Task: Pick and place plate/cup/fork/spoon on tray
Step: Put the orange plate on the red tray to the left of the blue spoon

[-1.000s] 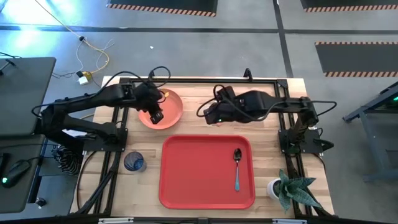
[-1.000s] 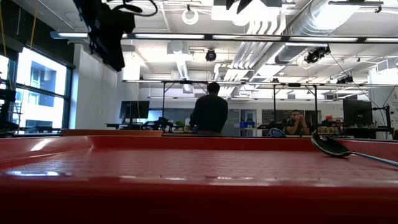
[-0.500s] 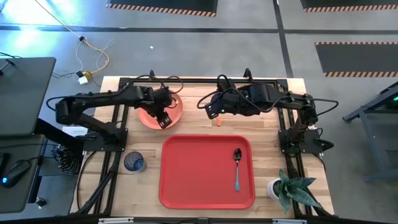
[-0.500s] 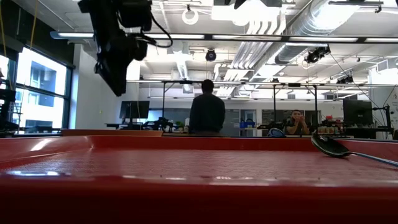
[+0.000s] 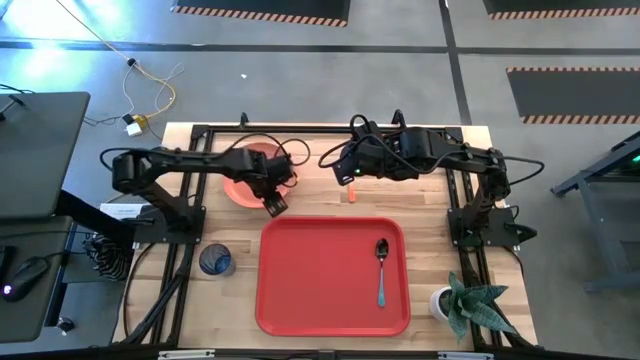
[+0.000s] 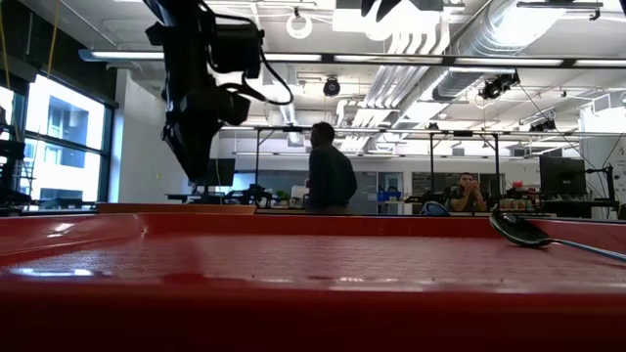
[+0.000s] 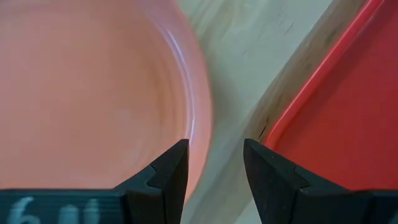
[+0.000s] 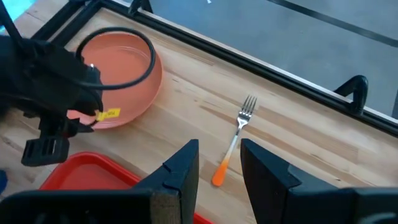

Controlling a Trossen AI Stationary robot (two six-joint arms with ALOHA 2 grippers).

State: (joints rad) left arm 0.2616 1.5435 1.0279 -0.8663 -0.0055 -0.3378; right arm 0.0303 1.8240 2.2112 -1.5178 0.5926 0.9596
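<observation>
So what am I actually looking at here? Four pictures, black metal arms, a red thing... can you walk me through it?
It is one moment seen by four cameras. The picture from above shows a wooden table with two dark robot arms, each ending in a two-finger pincer. The left pincer hangs open at the edge of a salmon-orange plate, holding nothing. The right pincer, also open and empty, hovers above an orange-handled fork lying on the wood.

The big red thing is a tray; a blue-handled spoon already lies in it. A small blue cup stands on the table beside the tray, and a potted plant sits in a corner.

The two close-ups come from cameras on the arms' wrists, looking past their own fingers. The last camera sits at table height, looking across the tray into the room, where people show.
</observation>
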